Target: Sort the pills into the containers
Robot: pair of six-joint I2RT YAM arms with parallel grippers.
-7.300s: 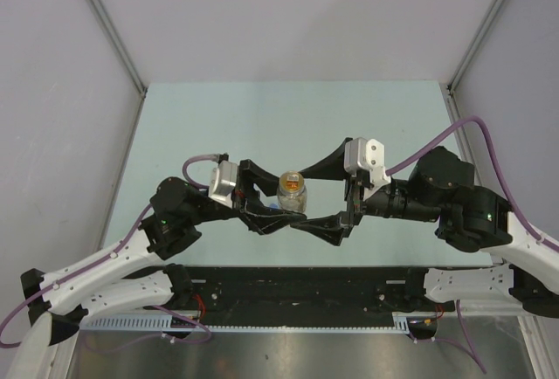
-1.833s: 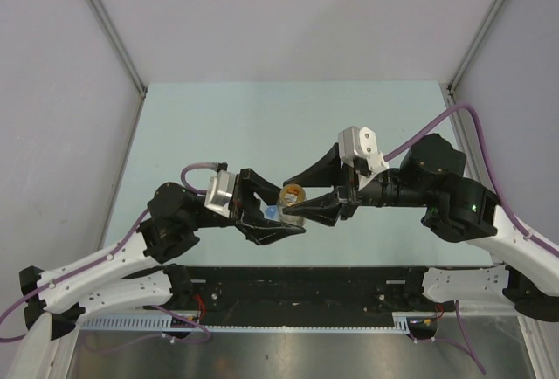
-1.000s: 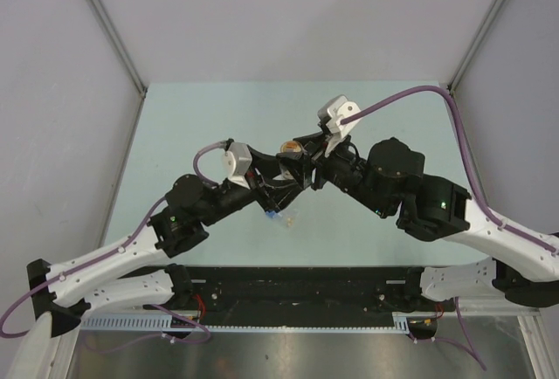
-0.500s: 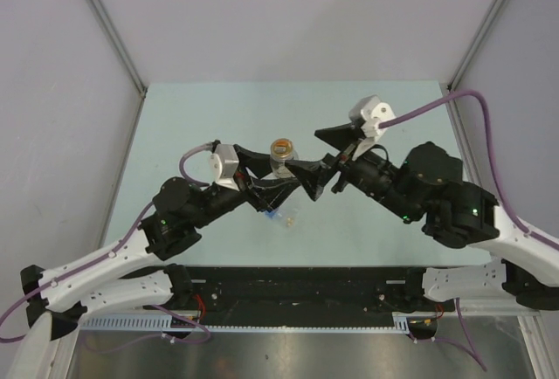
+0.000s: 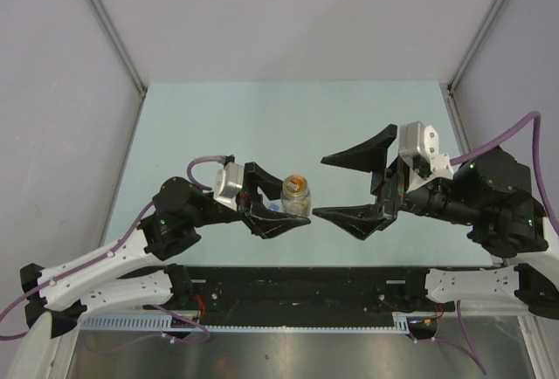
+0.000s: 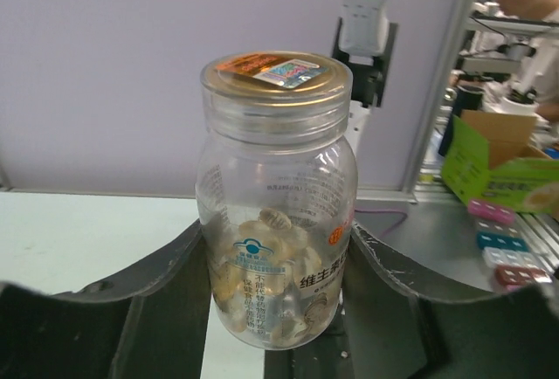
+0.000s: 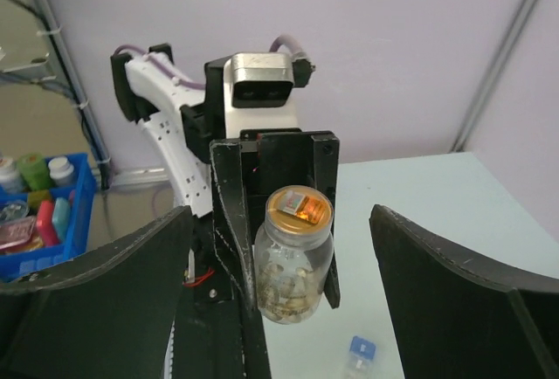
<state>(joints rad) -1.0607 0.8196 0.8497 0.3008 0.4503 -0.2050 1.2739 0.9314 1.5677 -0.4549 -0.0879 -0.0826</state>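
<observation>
Now, jar (image 5: pixel 296 194): clamped upright by left gripper (image 5: pixel 291 206), over counter (image 5: pixel 262 117)'s near half.
Pills (image 6: pixel 271 265): seen inside jar.
Right gripper (image 5: pixel 321 187): spread wide, beside jar, nothing held.
Vial (image 7: pixel 359 350): on counter beneath jar.

Counted: 1 jar (image 6: pixel 276 178), 1 blue-capped vial (image 7: pixel 358 354), 1 table (image 5: pixel 262 117). 2 arms, 1 gripper ea.: left gripper (image 5: pixel 293 203), right gripper (image 5: pixel 320 187). Pills (image 6: pixel 262 257) in the jar were heaped, too many to count.
</observation>
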